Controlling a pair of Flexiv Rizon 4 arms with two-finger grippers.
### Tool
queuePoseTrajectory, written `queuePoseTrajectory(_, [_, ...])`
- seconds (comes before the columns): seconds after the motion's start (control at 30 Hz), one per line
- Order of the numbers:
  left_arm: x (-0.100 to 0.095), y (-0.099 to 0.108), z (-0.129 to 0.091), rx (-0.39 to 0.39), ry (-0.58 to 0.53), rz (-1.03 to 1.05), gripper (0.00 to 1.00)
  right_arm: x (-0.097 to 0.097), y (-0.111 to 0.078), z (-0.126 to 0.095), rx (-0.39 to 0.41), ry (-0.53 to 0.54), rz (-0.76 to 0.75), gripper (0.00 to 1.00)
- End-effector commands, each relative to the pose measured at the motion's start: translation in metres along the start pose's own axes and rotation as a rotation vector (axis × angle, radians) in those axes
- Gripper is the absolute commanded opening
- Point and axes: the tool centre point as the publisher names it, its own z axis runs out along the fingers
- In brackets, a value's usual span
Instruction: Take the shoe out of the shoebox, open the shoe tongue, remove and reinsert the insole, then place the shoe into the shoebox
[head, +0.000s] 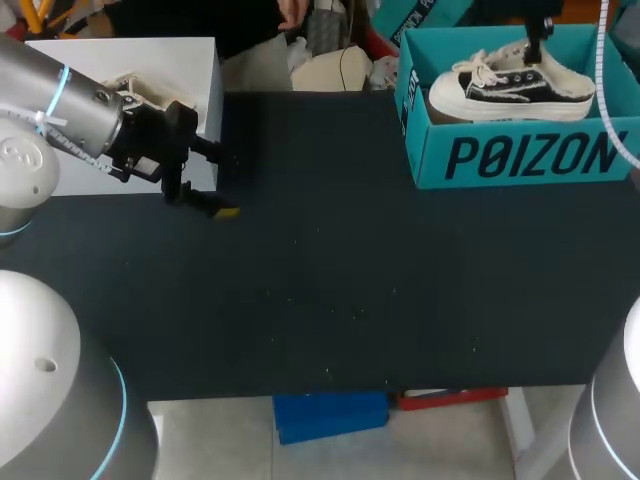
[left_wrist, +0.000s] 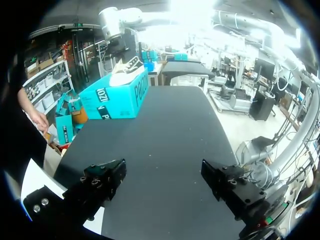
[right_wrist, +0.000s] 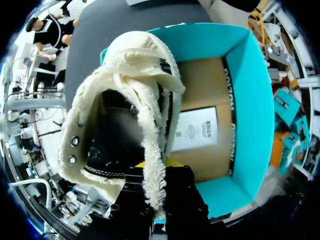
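Squarely over the shoebox (head: 520, 158), right hand (right_wrist: 152, 171) grips shoe (head: 510, 92) by frayed edge.

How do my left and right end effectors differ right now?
The left end effector is open and empty; the right end effector is shut on the frayed collar of the shoe. The left hangs over the table; the right is above the teal shoebox. Both have two fingers.

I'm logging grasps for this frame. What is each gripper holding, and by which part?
The right gripper is shut on the shoe, pinching the frayed cream edge of its opening. The left gripper is open, holding nothing.
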Motion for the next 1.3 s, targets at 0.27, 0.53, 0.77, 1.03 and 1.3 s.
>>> queuePoseTrajectory(0.27, [0.0, 0.0, 0.001, -0.003, -0.004, -0.001, 1.0, -0.028, -0.008, -0.006, 0.014, 0.026, -0.042, 0.0])
queuePoseTrajectory(0.53, [0.0, 0.0, 0.001, -0.003, -0.004, -0.001, 1.0, -0.04, -0.017, -0.017, 0.032, 0.027, -0.068, 0.0])
queuePoseTrajectory(0.77, [0.0, 0.0, 0.001, -0.003, -0.004, -0.001, 1.0, -0.047, -0.021, -0.011, 0.028, 0.042, -0.083, 0.0])
queuePoseTrajectory(1.03, [0.0, 0.0, 0.001, -0.003, -0.004, -0.001, 1.0, -0.045, -0.017, 0.004, 0.012, 0.072, -0.089, 0.0])
queuePoseTrajectory(1.3, [0.0, 0.0, 0.001, -0.003, -0.004, -0.001, 1.0, -0.042, -0.013, 0.021, 0.0, 0.099, -0.089, 0.0])
